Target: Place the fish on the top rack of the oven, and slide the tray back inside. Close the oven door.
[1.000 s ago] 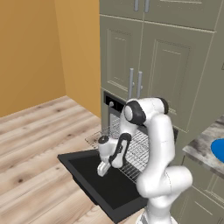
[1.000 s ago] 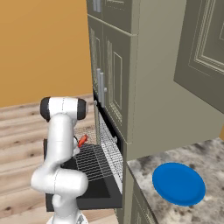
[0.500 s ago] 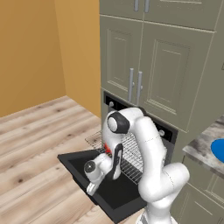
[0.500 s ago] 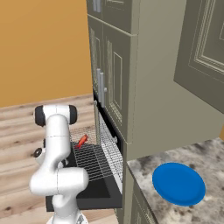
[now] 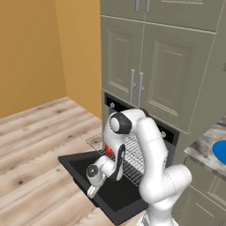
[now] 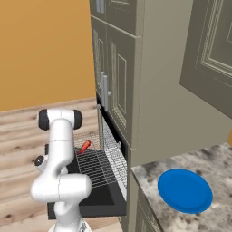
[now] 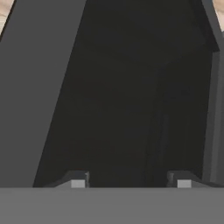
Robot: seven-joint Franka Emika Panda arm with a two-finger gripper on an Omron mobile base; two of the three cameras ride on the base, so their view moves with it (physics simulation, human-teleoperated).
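The large flat black oven door lies folded down and open in front of the black-fronted built-in oven, which sits under olive-grey cabinet doors. The thin silvery wire top rack is pulled out over the door. The small orange-red fish lies on the rack near its far left corner. The white arm bends down over the door, and its two-finger gripper hangs low near the door's front edge, close above the black panel. In the hand view the dark fingertips stand apart with nothing between them, so the gripper is released. A round blue plate rests on the speckled stone counter to the right.
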